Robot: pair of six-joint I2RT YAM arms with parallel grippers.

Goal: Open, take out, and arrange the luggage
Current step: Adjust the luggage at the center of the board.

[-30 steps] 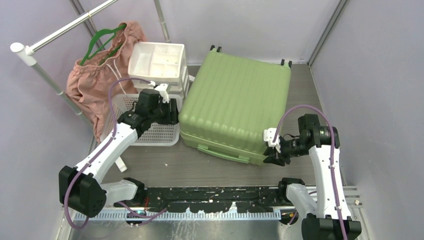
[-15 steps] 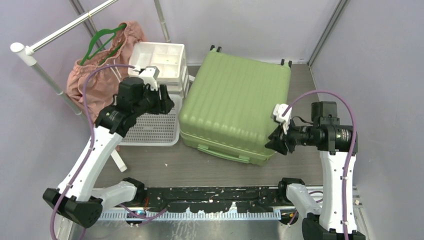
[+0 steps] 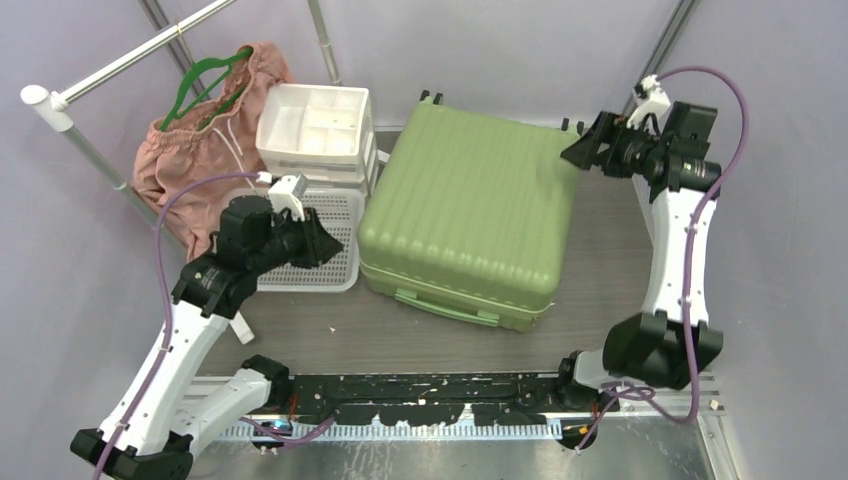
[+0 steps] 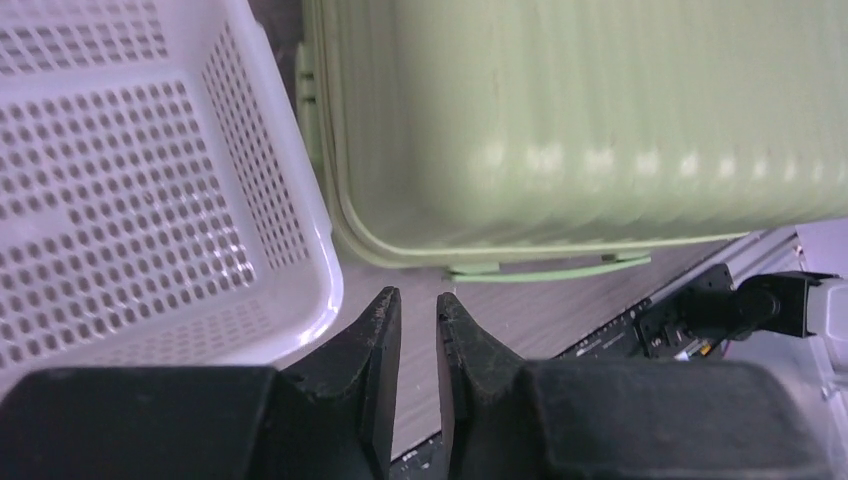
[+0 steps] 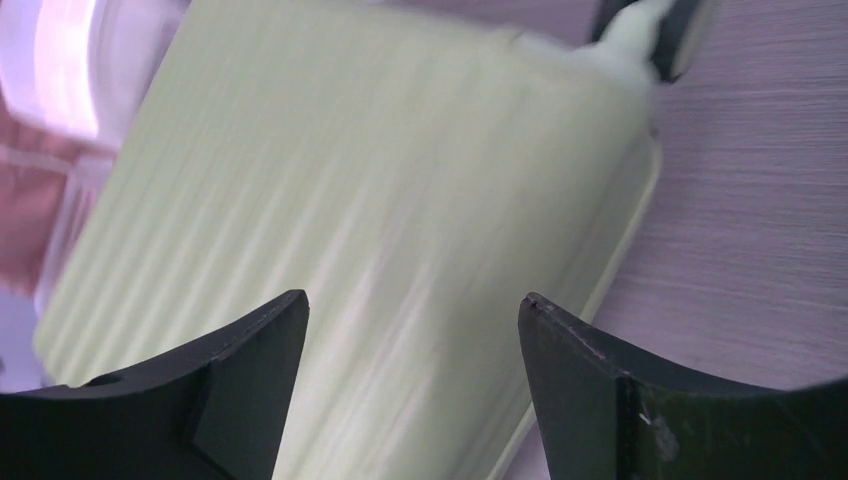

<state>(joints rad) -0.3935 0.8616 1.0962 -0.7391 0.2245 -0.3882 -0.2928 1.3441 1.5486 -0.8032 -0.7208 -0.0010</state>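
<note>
The luggage (image 3: pixel 465 210) is a light-green ribbed hard-shell suitcase lying flat and closed on the floor, wheels (image 3: pixel 572 126) at the far edge and handle (image 3: pixel 445 308) at the near side. My left gripper (image 3: pixel 333 248) hovers over the basket's right edge, just left of the suitcase. In the left wrist view its jaws (image 4: pixel 418 295) stand a narrow gap apart with nothing between them, the suitcase's corner (image 4: pixel 600 120) beyond. My right gripper (image 3: pixel 577 152) hangs wide open above the suitcase's far right corner, and its wrist view (image 5: pixel 412 305) shows the blurred green shell (image 5: pixel 350 200) underneath.
A white perforated basket (image 3: pixel 343 272) (image 4: pixel 150 200) sits left of the suitcase, touching it. Behind it stands a white drawer unit (image 3: pixel 315 125). A pink garment (image 3: pixel 190 165) on a green hanger hangs from the white rail (image 3: pixel 110 70). Purple walls close in on both sides.
The right arm swung from the suitcase's near right corner up to its far right corner, and its jaws opened wide. The left arm drew back toward the near side, and its jaws narrowed.
</note>
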